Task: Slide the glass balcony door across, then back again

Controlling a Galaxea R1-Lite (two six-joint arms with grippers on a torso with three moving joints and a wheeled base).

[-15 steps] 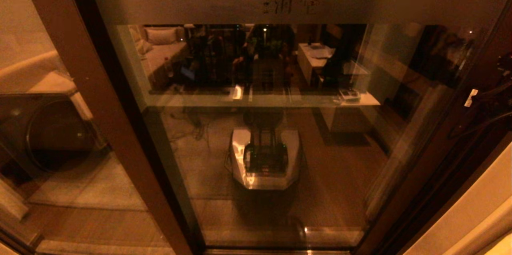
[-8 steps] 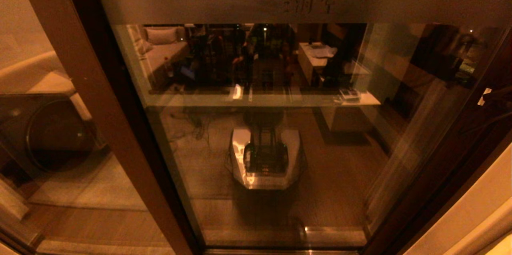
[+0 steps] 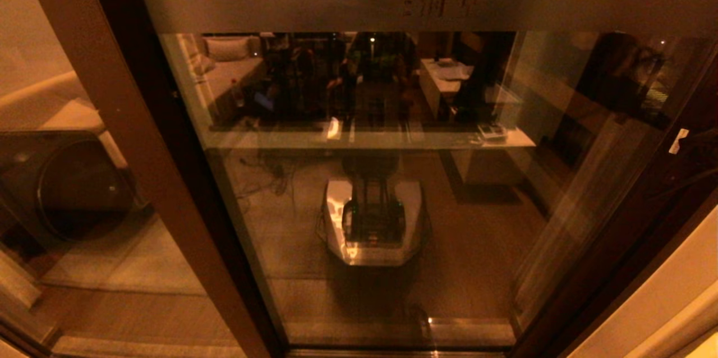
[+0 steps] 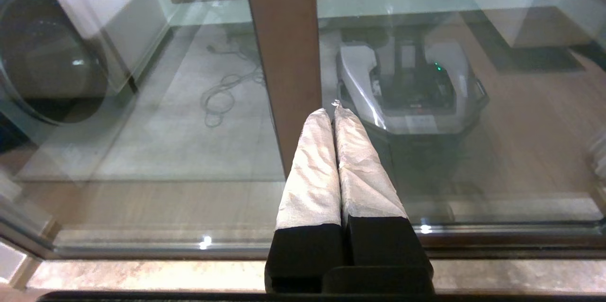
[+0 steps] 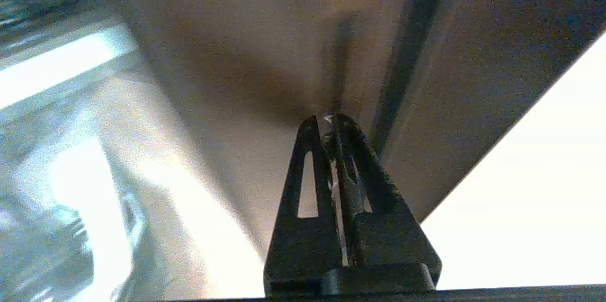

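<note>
The glass balcony door [image 3: 336,1] fills the head view, with a frosted band and faint characters near its top and a dark brown frame [image 3: 185,178]. Its right stile [image 3: 634,223] runs down at the far right. My right gripper [image 5: 326,119] is shut, its tips pressed against that stile at the dark slot handle [image 5: 342,56]; in the head view only the dark arm [image 3: 695,161] shows. My left gripper [image 4: 334,110] is shut, empty, and hangs low before the lighter brown post [image 4: 284,32] of the unmoving panel.
A round-fronted washing machine [image 3: 67,189] stands behind the unmoving glass on the left. A pale wall [image 3: 673,290] borders the door on the right. The floor track [image 3: 392,352] runs along the bottom. My own base is mirrored in the glass [image 3: 373,223].
The door has slid to the right: the frosted characters and the right stile have shifted rightward. The right arm has moved right with it. The left post stays put.
</note>
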